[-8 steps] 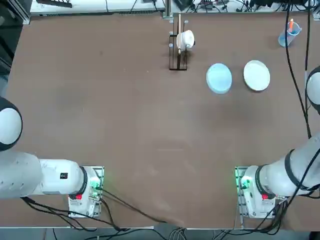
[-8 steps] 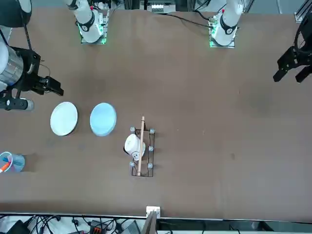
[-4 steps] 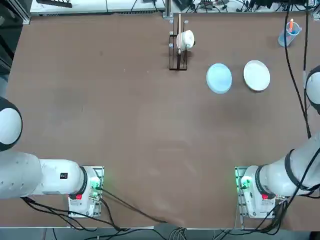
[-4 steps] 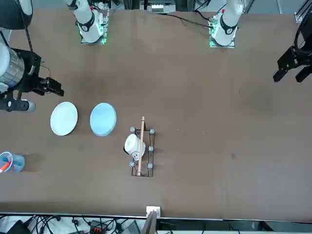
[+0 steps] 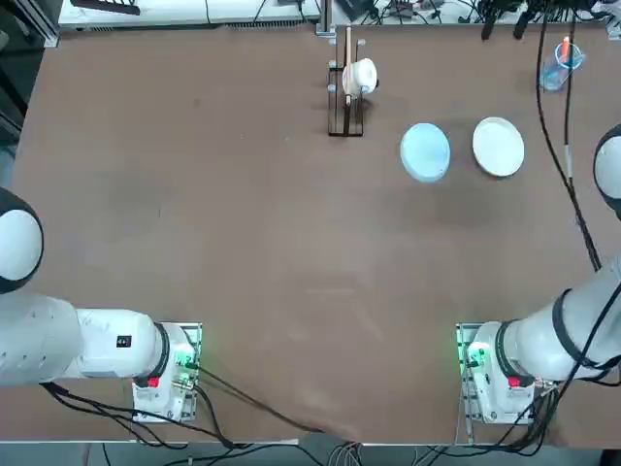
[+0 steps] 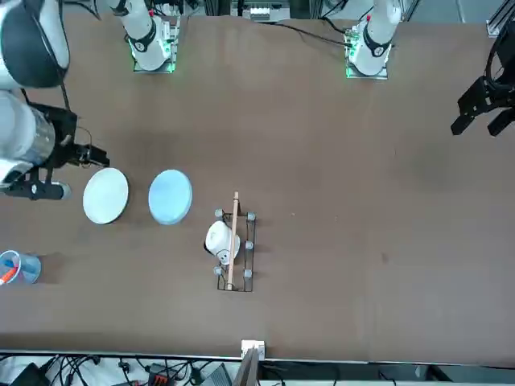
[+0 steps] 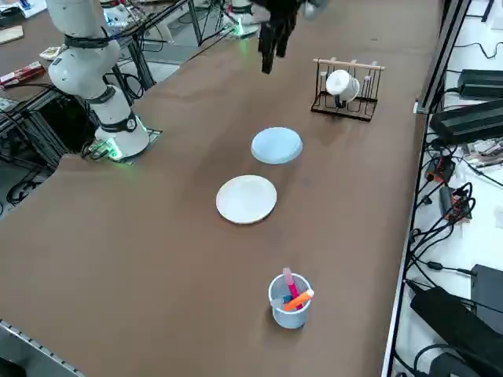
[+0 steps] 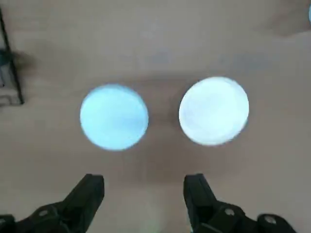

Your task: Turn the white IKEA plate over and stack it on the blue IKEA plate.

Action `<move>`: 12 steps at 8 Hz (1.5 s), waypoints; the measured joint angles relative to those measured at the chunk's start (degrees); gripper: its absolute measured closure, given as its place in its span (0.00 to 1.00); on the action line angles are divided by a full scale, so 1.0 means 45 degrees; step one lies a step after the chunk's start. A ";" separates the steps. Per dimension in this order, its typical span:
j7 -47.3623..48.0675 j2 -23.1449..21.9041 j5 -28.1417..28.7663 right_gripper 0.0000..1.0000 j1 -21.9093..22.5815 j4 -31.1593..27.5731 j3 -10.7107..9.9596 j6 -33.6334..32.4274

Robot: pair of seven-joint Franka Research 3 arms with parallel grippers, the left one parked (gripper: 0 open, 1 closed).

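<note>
While both plates lie unmoved, the right gripper [image 8: 143, 194], fingers spread and empty, has shifted nearer the white IKEA plate [image 6: 106, 195], beside the blue IKEA plate [image 6: 170, 196].

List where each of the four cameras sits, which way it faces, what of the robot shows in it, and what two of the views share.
Top: overhead, looking down; both arm bases at the bottom edge.
Front: across the table, facing the robot; right gripper open beside the white plate.
Right side: raised at the robot's right, looking diagonally over the table; right arm's base at upper left.
Right wrist: on the working arm, looking down past its fingers.
Shared: wrist and top views both show the white plate beside the blue plate, apart.
</note>
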 joint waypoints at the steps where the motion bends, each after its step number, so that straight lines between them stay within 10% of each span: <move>1: -0.0022 -0.0416 -0.0008 0.00 -0.0097 -0.1590 -0.0002 0.1642; 7: -0.0215 -0.1854 -0.0076 0.00 -0.1063 -1.0305 -0.0025 0.9336; 12: -0.1932 0.0188 -0.0099 0.00 -0.1681 -1.0494 0.0001 1.1426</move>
